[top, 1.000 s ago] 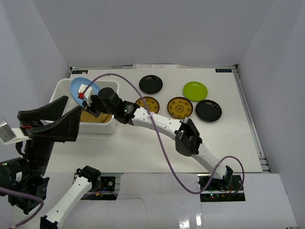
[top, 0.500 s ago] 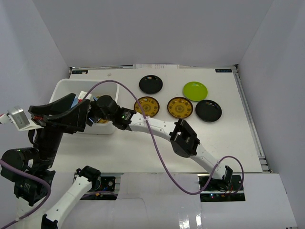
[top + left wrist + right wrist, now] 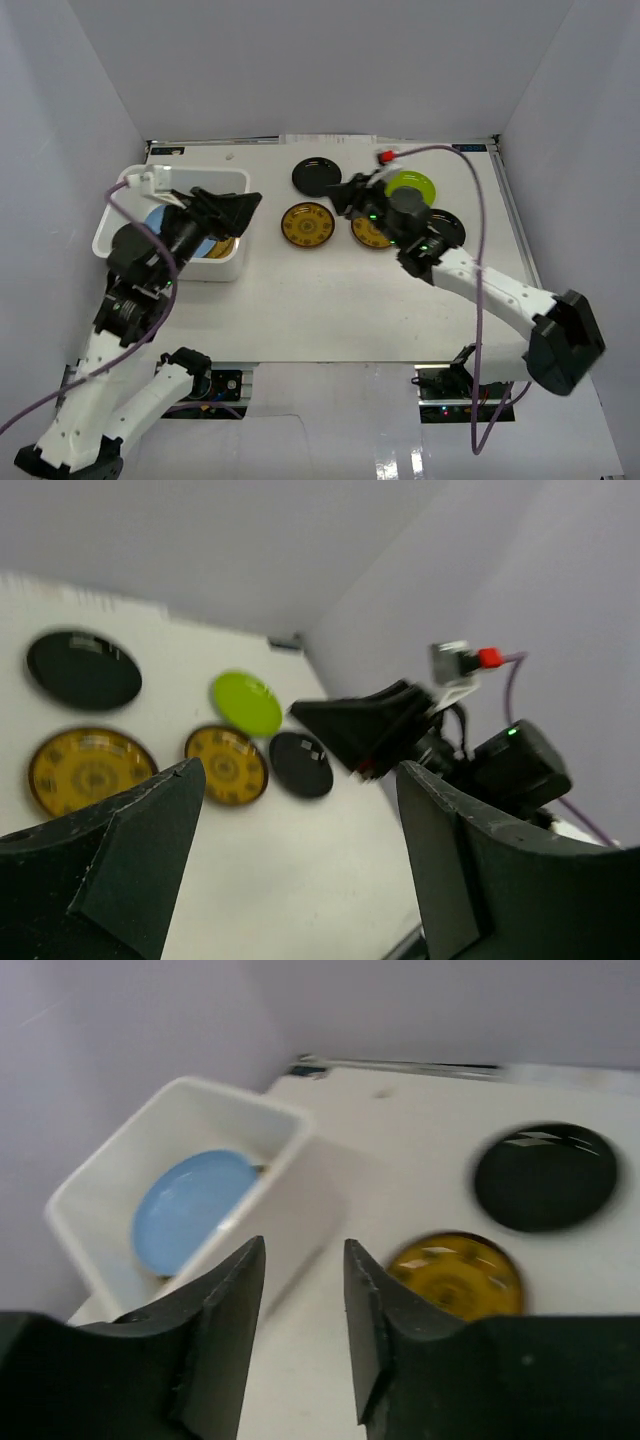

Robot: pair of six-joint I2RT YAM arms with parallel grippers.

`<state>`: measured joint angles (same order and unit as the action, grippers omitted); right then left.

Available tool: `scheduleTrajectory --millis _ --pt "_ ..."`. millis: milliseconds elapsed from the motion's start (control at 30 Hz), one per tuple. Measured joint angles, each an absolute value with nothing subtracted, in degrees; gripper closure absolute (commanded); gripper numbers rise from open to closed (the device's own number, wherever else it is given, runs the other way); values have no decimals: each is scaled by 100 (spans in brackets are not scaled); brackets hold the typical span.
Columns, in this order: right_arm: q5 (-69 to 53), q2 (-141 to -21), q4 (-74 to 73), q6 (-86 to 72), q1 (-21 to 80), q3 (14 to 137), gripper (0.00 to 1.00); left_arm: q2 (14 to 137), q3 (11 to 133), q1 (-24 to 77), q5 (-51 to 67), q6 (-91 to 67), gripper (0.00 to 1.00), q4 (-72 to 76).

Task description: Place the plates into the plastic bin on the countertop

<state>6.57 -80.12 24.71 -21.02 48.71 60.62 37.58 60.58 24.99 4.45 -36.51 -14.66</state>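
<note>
The white plastic bin [image 3: 205, 267] stands at the left of the countertop [image 3: 330, 310]. The light blue plate [image 3: 152, 216] lies inside it, also in the right wrist view [image 3: 190, 1208]. On the countertop lie two black plates [image 3: 316, 176] [image 3: 445, 235], two yellow-brown patterned plates [image 3: 307, 222] [image 3: 368, 233] and the lime green plate [image 3: 412, 186]. My left gripper [image 3: 245, 208] is open and empty above the bin's right side. My right gripper [image 3: 343, 197] is open and empty between the far black plate and the yellow plates. A tan edge [image 3: 222, 247] shows under the blue plate.
Pale grey walls enclose the countertop on three sides. In the left wrist view my open gripper [image 3: 300, 768] faces the right gripper [image 3: 345, 730] over the plates. In the right wrist view my gripper [image 3: 303, 1250] points at the bin's wall [image 3: 290, 1190].
The right gripper let go of the light blue plate, which now lies in the bin, and drew back right to the plates. The left arm swung in over the bin.
</note>
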Motion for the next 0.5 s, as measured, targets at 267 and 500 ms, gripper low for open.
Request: scheduleTrajectory --millis 267,500 --pt "1717 -5406 1616 -3538 1691 2416 51 4960 4338 2773 1076 -4733 20 -703" --pt "661 -5111 1562 -3850 -1175 1678 44 6123 4239 3933 261 -4873 19 -25"
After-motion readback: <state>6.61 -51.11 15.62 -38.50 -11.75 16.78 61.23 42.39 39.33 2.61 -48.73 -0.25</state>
